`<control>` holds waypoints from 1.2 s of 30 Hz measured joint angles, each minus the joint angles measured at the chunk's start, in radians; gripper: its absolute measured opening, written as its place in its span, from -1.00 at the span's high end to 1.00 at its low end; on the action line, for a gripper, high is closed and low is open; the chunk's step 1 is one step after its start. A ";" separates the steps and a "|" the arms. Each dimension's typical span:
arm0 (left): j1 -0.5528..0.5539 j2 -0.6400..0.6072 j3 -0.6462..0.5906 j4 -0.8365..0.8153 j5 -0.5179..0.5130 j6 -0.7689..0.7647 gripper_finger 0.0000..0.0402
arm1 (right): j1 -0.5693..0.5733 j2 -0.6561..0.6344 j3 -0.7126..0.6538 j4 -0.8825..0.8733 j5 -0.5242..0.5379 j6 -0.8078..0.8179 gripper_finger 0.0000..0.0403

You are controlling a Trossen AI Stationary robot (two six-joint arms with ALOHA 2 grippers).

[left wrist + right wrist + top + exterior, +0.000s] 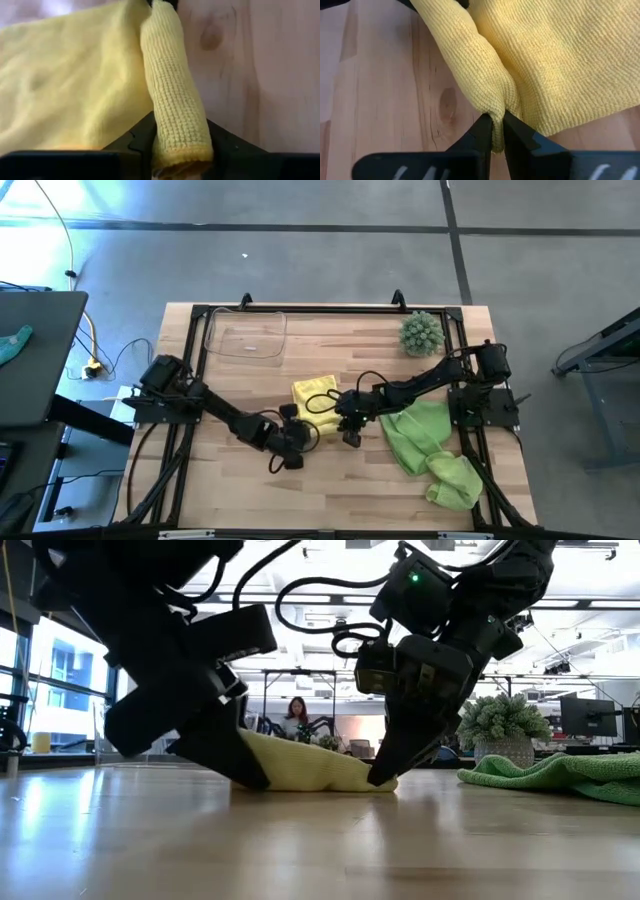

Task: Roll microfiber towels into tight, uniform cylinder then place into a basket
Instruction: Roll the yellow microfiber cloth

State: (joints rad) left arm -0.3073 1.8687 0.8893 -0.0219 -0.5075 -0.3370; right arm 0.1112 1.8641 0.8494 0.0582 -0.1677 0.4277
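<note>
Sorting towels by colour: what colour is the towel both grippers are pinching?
Pale yellow towel; clearest in the right wrist view.

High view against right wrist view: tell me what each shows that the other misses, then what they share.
Only the high view shows the clear basket, the green towels, the plant and the left end effector. Only the right wrist view shows the right end effector pinching a rolled fold of cloth between its fingers. Both show the yellow towel and the wooden table.
</note>
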 joint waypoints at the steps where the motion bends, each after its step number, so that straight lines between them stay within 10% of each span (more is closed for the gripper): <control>1: -0.001 0.000 0.000 -0.001 -0.015 0.003 0.51 | 0.000 0.000 0.000 0.000 0.000 -0.001 0.87; 13: -0.036 -0.101 -0.001 -0.340 -0.032 -0.151 0.22 | 0.000 0.000 0.000 -0.001 -0.002 -0.024 0.87; 36: -0.057 -0.053 0.027 -0.041 -0.095 -0.019 0.14 | 0.000 0.000 0.000 -0.002 -0.003 -0.028 0.87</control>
State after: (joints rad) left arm -0.3645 1.8159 0.9166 -0.0633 -0.6028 -0.3557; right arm 0.1116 1.8645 0.8497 0.0559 -0.1708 0.3996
